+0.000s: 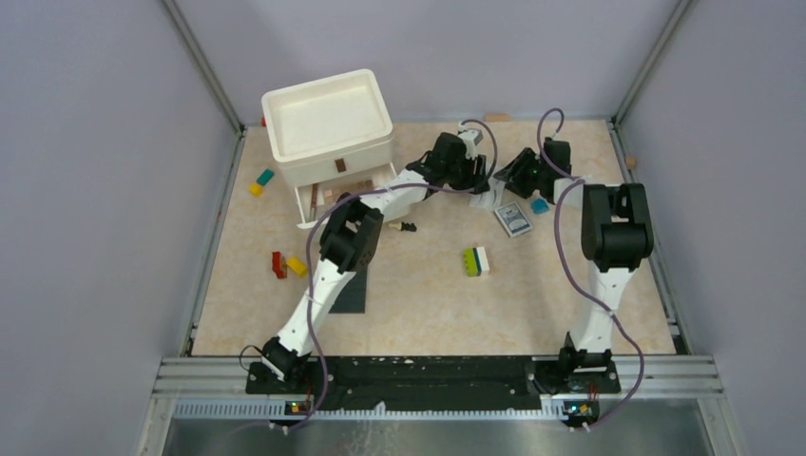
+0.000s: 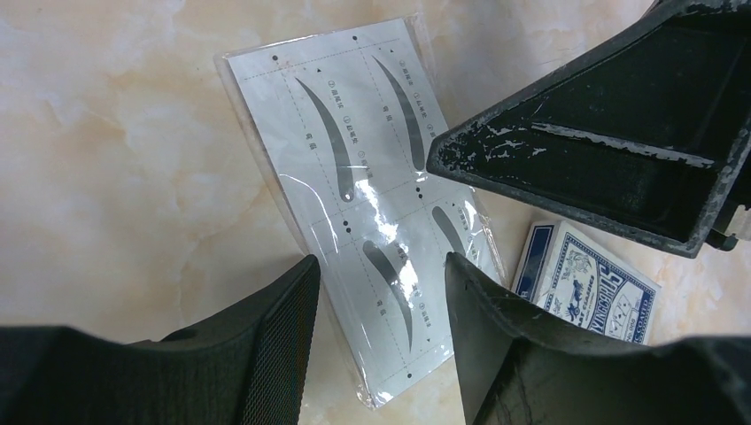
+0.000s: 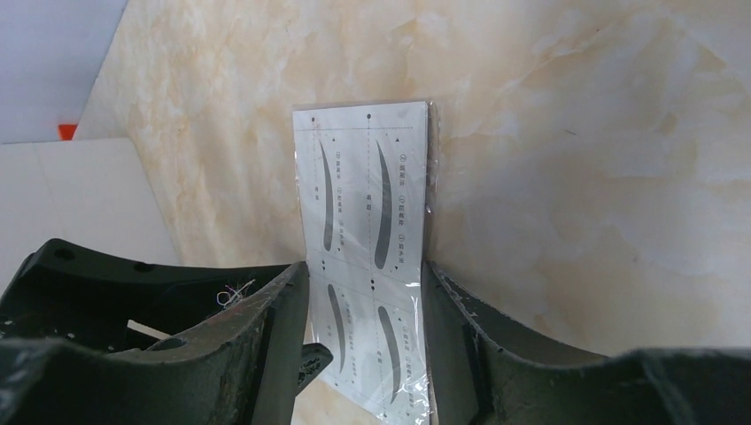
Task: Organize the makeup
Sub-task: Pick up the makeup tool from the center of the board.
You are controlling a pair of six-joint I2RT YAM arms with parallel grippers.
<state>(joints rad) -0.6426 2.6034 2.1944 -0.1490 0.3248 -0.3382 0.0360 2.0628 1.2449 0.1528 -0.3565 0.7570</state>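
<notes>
The eyelash card [image 2: 372, 204] – white, in a clear sleeve – is on the table [image 2: 133, 133] at its far middle, just beside a card pack [image 2: 589, 283]. In the left wrist view its long axis runs on a steep slant, from upper left down to lower right. In the right wrist view it points straight away from the camera. The left gripper [image 2: 379, 266] straddles the card's near end, jaws partly apart. The right gripper [image 3: 365, 270] flanks both long edges, its fingers [image 3: 266, 336] right against the sleeve. Whether either one actually clamps the card cannot be told. A white drawer box [image 1: 328, 133] stands well to the left.
</notes>
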